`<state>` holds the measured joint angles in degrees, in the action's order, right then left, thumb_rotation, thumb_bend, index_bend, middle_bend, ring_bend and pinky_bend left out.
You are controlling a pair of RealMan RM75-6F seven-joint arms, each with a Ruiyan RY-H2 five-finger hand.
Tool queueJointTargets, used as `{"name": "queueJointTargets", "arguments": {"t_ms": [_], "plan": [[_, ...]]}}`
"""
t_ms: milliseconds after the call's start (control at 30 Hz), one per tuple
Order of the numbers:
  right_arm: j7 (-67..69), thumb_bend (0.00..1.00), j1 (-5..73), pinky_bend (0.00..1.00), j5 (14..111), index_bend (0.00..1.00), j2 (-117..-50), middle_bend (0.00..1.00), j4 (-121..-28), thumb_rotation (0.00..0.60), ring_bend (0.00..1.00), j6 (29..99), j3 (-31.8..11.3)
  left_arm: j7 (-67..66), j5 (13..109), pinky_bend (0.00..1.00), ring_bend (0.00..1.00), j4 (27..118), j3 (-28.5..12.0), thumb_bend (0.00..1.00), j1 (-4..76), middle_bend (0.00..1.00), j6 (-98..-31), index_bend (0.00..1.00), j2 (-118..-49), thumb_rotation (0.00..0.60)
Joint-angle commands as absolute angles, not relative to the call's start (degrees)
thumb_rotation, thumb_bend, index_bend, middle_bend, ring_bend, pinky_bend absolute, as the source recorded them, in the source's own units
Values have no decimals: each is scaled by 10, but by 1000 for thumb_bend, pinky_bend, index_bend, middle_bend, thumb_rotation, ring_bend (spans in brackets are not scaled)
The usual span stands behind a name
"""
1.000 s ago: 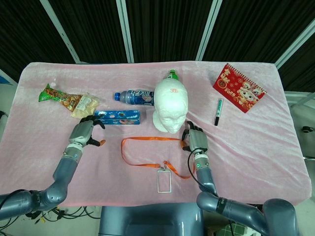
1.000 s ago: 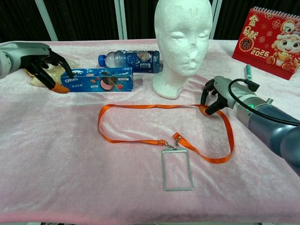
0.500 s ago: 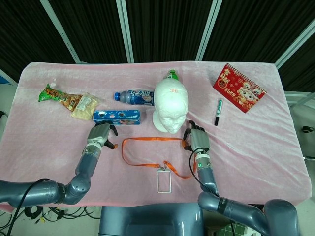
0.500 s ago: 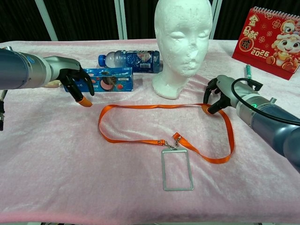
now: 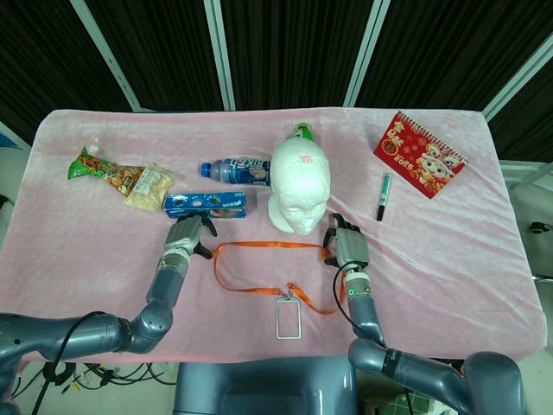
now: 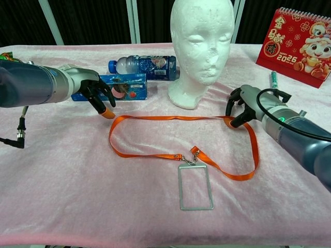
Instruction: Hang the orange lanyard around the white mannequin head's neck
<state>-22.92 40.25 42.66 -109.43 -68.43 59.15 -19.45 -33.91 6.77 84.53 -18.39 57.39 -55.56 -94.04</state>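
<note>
Orange lanyard (image 6: 155, 118) flat on desk (image 6: 62, 175) before mannequin head (image 6: 201, 36). Right robot hand (image 6: 242, 105) pinching its right bend; left robot hand (image 6: 98, 93) spread, just short. Limp, light ribbon; best taken at opposite bends.

On the red desk calendar (image 6: 301, 43) we read "2026" under a gold Chinese character. The blue biscuit box (image 6: 123, 87) carries lettering we cannot make out here, and the bottle label (image 6: 152, 64) is too blurred for us.
</note>
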Motion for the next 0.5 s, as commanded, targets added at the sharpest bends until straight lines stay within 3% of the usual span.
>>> {"name": "queueJointTargets", "arguments": {"t_ms": [33,500], "plan": [[-229,438,402,178,427,673,-1094,108,-684,600,185,591,-195,-339,67,0,0,841,-184,252,577,101,-552,439,-945,600],[-226,438,396,178,431,673,-1090,108,-682,600,185,588,-193,-355,67,0,0,822,-170,296,585,103,-565,456,-968,600]]}}
